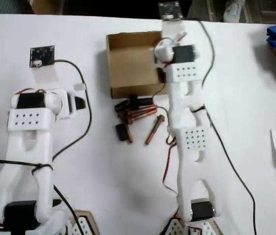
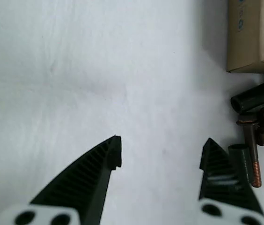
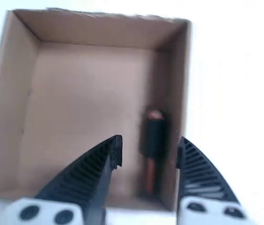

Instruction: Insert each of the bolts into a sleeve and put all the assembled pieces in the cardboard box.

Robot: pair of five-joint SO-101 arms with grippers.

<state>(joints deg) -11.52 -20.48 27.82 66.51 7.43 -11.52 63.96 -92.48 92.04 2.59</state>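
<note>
One assembled piece (image 3: 151, 140) lying in the cardboard box (image 3: 24, 93), three sleeves (image 1: 123, 132) and several bolts (image 1: 153, 129) lying beside it, left pincer (image 2: 162, 139) and right pincer (image 3: 149, 140) both gaping, released.

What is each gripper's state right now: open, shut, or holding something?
Left gripper: open, empty, over the table.
Right gripper: open, empty, over the cardboard box.

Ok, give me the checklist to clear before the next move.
1. The right gripper is open above the cardboard box: ok.
2. One assembled piece lies on the box floor: ok.
3. That bolt is fully seated in its sleeve: cannot tell.
4. The left gripper is open over bare table: ok.
5. Everything is boxed: not ok; loose bolts and sleeves lie beside the box.
</note>
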